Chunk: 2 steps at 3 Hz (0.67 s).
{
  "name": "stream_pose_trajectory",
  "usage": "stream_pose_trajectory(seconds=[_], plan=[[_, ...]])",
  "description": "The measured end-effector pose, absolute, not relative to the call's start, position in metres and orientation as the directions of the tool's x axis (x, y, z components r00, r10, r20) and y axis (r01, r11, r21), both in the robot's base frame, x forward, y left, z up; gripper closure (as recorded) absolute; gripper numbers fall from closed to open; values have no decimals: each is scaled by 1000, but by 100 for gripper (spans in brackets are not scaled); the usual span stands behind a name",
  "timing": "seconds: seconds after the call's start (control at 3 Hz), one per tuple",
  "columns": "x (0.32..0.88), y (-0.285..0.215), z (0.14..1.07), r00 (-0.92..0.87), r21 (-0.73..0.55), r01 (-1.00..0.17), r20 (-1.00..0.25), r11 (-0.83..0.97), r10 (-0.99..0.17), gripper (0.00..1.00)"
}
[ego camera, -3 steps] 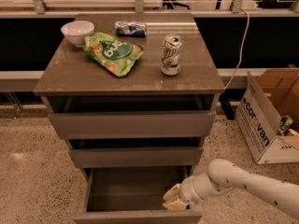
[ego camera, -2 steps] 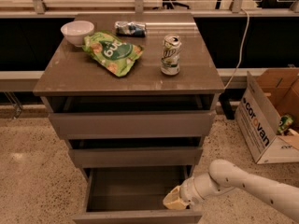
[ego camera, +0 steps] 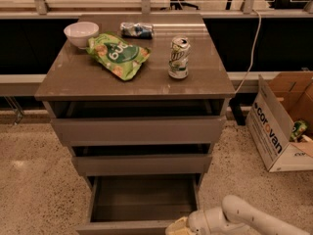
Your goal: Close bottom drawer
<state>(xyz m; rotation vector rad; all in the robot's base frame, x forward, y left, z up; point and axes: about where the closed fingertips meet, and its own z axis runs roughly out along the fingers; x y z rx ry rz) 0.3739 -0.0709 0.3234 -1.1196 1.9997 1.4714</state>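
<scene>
The bottom drawer [ego camera: 142,199] is the lowest of three grey-brown drawers and stands pulled far out, its bare dark-grey inside showing. Its flat front [ego camera: 122,227] is at the lower edge of the view. My gripper [ego camera: 180,227] on the white arm sits at the right end of that front, low in the view, touching or very near it. The middle drawer [ego camera: 142,164] and the top drawer [ego camera: 139,129] above it stand slightly out.
On the cabinet top [ego camera: 73,82] lie a white bowl [ego camera: 80,34], a green snack bag [ego camera: 118,55], a soda can [ego camera: 179,58] and a silver-and-blue can on its side. An open cardboard box [ego camera: 279,126] stands on the speckled floor to the right.
My gripper has slid down and toward the drawer's front edge, from over the right inside of the drawer. The drawer looks as far out as before.
</scene>
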Motion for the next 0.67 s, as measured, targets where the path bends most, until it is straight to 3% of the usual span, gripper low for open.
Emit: stream_pose_trajectory(seconds=[0.67], plan=[[350, -53, 299, -658, 664, -741, -688, 101, -305, 100]])
